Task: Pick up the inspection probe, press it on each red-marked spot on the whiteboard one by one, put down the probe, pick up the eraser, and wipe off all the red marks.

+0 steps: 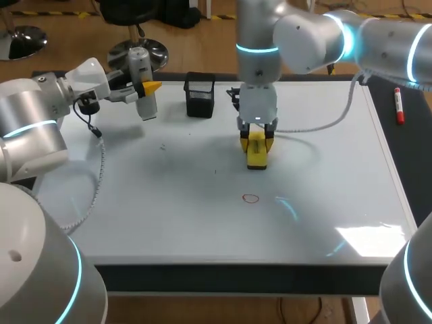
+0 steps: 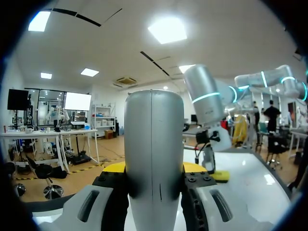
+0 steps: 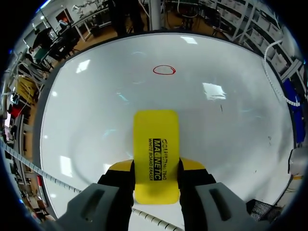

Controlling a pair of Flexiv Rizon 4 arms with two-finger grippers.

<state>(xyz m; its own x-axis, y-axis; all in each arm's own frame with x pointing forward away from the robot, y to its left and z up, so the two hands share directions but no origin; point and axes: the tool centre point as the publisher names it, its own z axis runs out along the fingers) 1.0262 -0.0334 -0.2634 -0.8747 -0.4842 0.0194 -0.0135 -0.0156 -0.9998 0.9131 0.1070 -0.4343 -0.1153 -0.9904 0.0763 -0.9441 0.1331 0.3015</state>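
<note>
The eraser (image 3: 156, 154) is the only thing with writing that shows: a few short lines of black print run along the middle of its flat yellow face. The right gripper (image 3: 156, 167) has closed on it at a narrow width. One yellow tip presses each long edge near the eraser's near end, and most of the slab sticks out ahead of the fingers. In the head view the eraser is held nearly flat under the right wrist, over the middle of the board (image 1: 169, 202) and toward its far side. I cannot tell whether its underside touches the surface. A single mark (image 1: 250, 198), a small thin red ring, sits on the board nearer the front edge, well apart from the eraser and straight ahead of it in the right wrist view. The left gripper (image 1: 145, 89) clamps the probe (image 1: 140, 64), a smooth pale grey cylinder with a rounded end and a fine seam down its length. The fingers stand fairly wide, one on each side of its body. The probe is held roughly upright in the air over the far left corner of the board. A black mesh basket (image 1: 200, 94) stands at the far edge between the two grippers. A red marker (image 1: 399, 106) lies on the dark strip just off the board's right side.
</note>
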